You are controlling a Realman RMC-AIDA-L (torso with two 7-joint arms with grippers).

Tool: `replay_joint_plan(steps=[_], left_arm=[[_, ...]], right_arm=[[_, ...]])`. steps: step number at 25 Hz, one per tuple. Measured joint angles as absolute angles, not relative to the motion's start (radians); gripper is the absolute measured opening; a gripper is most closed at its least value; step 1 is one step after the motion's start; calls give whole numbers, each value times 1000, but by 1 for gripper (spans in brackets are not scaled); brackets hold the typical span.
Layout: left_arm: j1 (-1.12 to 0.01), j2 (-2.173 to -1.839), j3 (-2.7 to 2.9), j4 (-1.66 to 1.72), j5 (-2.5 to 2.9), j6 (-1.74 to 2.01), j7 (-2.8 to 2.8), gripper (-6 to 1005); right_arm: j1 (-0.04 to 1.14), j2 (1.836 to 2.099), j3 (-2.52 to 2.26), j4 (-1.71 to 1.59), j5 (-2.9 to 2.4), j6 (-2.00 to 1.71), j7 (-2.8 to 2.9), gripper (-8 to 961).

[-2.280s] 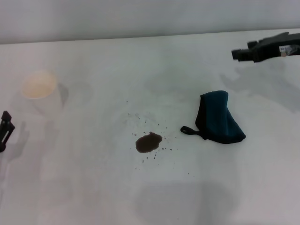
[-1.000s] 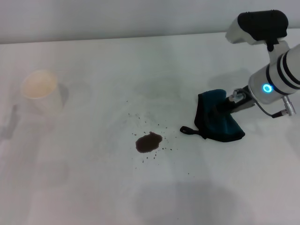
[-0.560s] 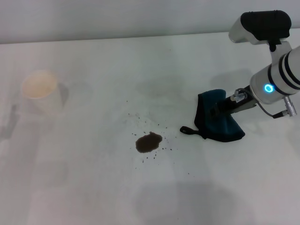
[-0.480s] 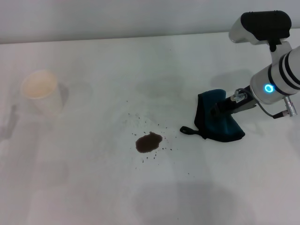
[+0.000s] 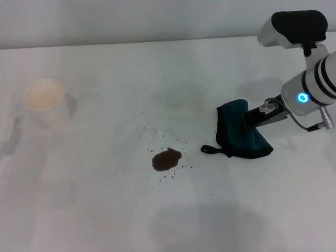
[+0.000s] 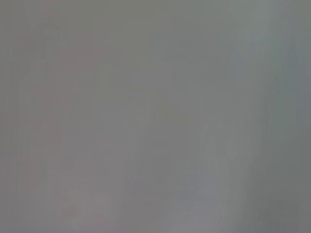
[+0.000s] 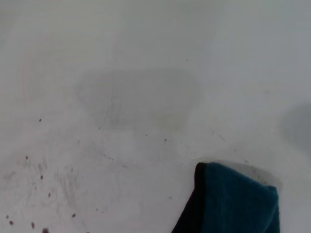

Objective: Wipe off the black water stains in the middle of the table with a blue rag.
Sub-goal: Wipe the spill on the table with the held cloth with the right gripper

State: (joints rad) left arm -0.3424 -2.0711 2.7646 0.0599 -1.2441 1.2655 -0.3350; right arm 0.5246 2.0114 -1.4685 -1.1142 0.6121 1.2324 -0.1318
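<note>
The black water stains (image 5: 167, 159) are a small dark blotch with tiny specks around it, in the middle of the white table (image 5: 105, 210). The blue rag (image 5: 239, 142) lies crumpled to the right of the blotch, its black loop pointing toward it. My right gripper (image 5: 248, 122) reaches in from the right and is down on the rag's upper part, closed on the cloth. The right wrist view shows a corner of the rag (image 7: 233, 204) and a few specks (image 7: 29, 213). My left gripper is out of view; the left wrist view is a blank grey.
A translucent white cup (image 5: 44, 102) stands at the far left of the table. The table's back edge meets a pale wall behind. Bare tabletop lies between the rag and the blotch.
My right arm has come in from the far right and dropped onto the rag. In the last half second the rag has bunched and shifted slightly left. The left gripper has left the view.
</note>
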Motion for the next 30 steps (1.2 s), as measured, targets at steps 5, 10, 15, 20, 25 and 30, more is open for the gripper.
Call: replay_joint_plan(steps=[5, 10, 15, 20, 25, 30], left_arm=[[-342, -2072, 2766, 60, -1244, 1266, -336, 888], [-343, -2072, 2764, 60, -1244, 1266, -336, 888], [-352, -2071, 2765, 60, -1244, 1266, -336, 888], [-358, -2071, 2766, 60, -1244, 1266, -336, 888], [-367, -2070, 2770, 60, -1243, 1266, -339, 888], [-383, -2069, 2774, 58, -1241, 1262, -365, 888]], right_arm=[[521, 2016, -1506, -1163, 672, 1234, -193, 85], [523, 2017, -1669, -1238, 734, 1185, -227, 84], [542, 2020, -1876, -1267, 719, 1072, -224, 84], [557, 2022, -2014, -1276, 715, 996, -229, 83], [559, 2025, -2102, -1280, 711, 948, -230, 82], [563, 2026, -2165, -1275, 712, 901, -253, 82]])
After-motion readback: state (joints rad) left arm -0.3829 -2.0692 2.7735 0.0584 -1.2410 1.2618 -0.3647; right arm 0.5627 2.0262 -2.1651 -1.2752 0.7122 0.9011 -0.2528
